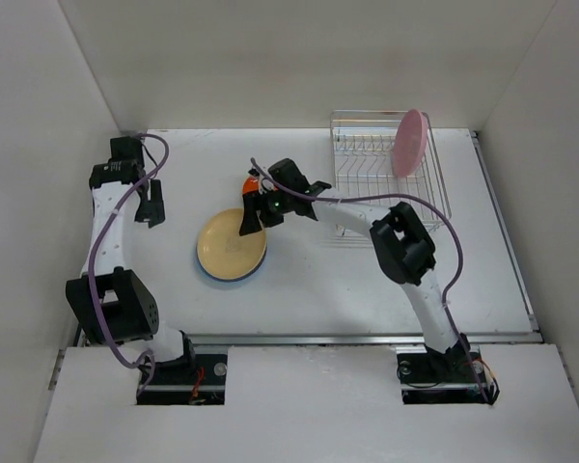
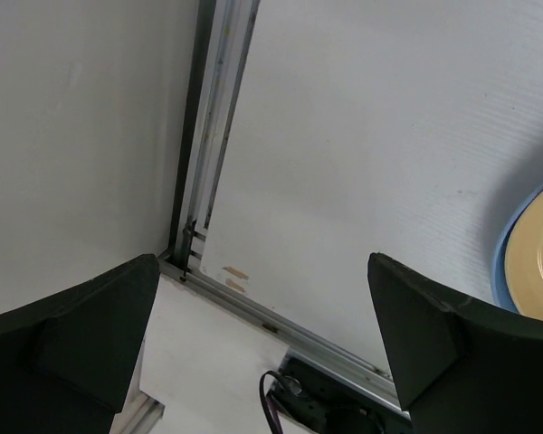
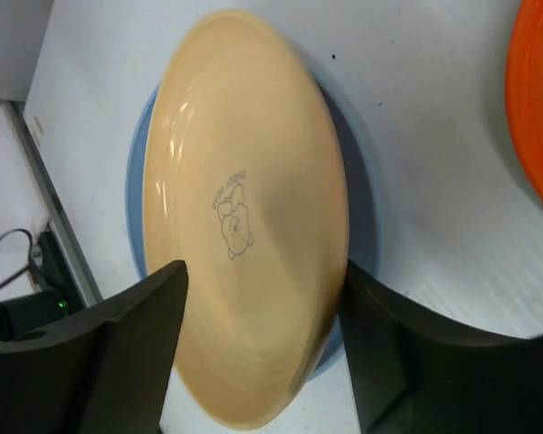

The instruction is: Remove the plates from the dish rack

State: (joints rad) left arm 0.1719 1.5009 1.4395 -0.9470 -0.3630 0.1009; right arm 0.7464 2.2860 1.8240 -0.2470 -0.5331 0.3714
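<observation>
The tan-orange plate [image 1: 232, 243] lies tilted on the blue plate [image 1: 210, 274] at the table's middle left. My right gripper [image 1: 256, 217] hovers open over their far right edge. In the right wrist view its fingers [image 3: 118, 344] straddle the tan-orange plate [image 3: 244, 208], with the blue rim [image 3: 366, 217] showing beneath. The orange-red plate [image 1: 250, 183] lies just behind that gripper and also shows in the right wrist view [image 3: 538, 99]. The pink plate [image 1: 409, 142] stands upright in the dish rack [image 1: 434, 193] at the back right. My left gripper [image 1: 154, 203] is open and empty, left of the stack. The lime green plate is out of view.
White walls enclose the table on three sides. An aluminium rail [image 2: 208, 154] runs along the table's left edge. In the left wrist view [image 2: 262, 362] the stack's edge [image 2: 534, 262] shows at the far right. A purple cable [image 1: 106, 260] runs along the left arm.
</observation>
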